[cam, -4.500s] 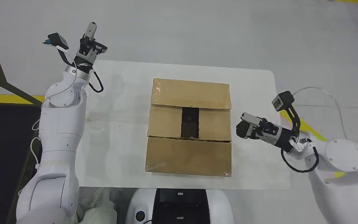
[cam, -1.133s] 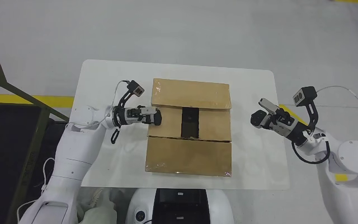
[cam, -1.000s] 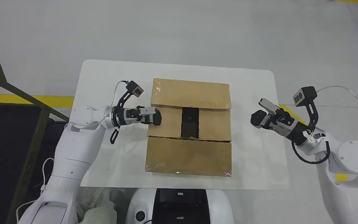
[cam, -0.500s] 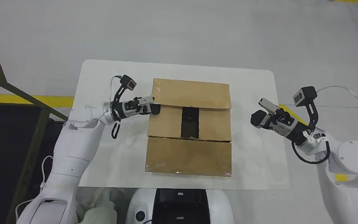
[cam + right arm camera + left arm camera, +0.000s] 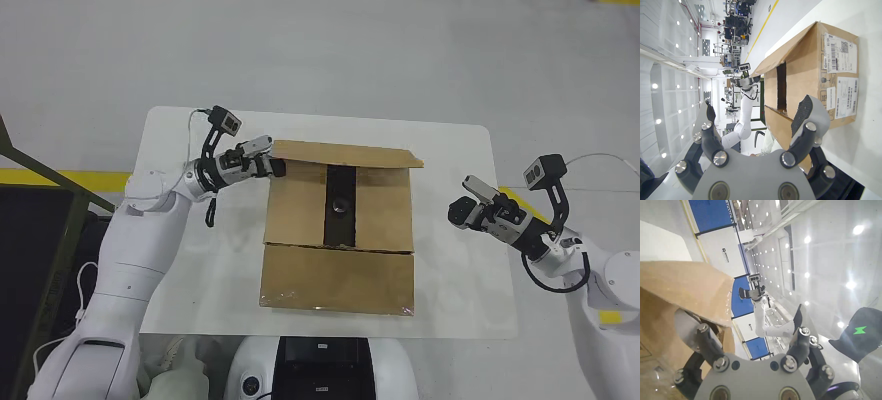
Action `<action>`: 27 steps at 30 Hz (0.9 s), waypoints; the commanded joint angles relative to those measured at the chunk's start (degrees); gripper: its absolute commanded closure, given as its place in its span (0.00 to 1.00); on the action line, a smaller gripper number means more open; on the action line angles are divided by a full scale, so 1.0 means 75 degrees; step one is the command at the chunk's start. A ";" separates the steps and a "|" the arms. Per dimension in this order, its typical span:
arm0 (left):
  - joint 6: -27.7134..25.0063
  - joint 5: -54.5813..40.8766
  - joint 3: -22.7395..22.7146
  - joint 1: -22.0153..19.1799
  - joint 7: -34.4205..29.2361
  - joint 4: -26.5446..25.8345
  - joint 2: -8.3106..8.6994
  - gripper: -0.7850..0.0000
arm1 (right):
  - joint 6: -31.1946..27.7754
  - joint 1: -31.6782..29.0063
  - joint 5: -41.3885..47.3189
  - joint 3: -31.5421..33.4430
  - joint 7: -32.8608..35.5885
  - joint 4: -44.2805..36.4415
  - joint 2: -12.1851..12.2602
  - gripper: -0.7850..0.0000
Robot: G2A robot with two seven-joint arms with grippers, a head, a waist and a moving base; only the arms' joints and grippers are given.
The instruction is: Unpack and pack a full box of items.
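A brown cardboard box (image 5: pixel 338 255) stands in the middle of the white table (image 5: pixel 195 260). Its far flap (image 5: pixel 345 153) is tilted up, and a dark slot (image 5: pixel 341 205) between the inner flaps shows something dark inside. My left gripper (image 5: pixel 268 167) is at the raised flap's left corner. In the left wrist view this gripper (image 5: pixel 743 319) is open, with one finger (image 5: pixel 687 321) under the flap (image 5: pixel 681 281). My right gripper (image 5: pixel 462 212) hovers to the right of the box, open and holding nothing (image 5: pixel 756 113), facing the box (image 5: pixel 810 75).
The near flap (image 5: pixel 338 278) is folded open, outward. Bare table lies left of the box and along its far edge (image 5: pixel 320 122). The box side facing the right gripper carries white labels (image 5: pixel 842 55).
My left gripper came in from the far left corner to the box's left edge, then moved toward the far side and lifted the far flap. The slot now looks longer. The right arm shifted slightly early on.
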 commanded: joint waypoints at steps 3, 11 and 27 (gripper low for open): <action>0.0042 -0.0237 0.0055 -0.0255 0.0132 0.0079 -0.0036 0.00 | 0.0000 0.0000 0.0000 0.0000 0.0000 0.0000 0.0000 0.00; 0.0035 -0.0527 0.0343 -0.0581 0.0326 0.0283 -0.0137 0.00 | 0.0000 0.0000 0.0000 0.0000 0.0000 0.0000 0.0000 0.00; -0.0588 0.0190 0.1240 -0.1816 0.1189 0.1328 -0.0443 0.00 | 0.0000 0.0000 0.0000 0.0000 0.0000 0.0000 0.0000 0.00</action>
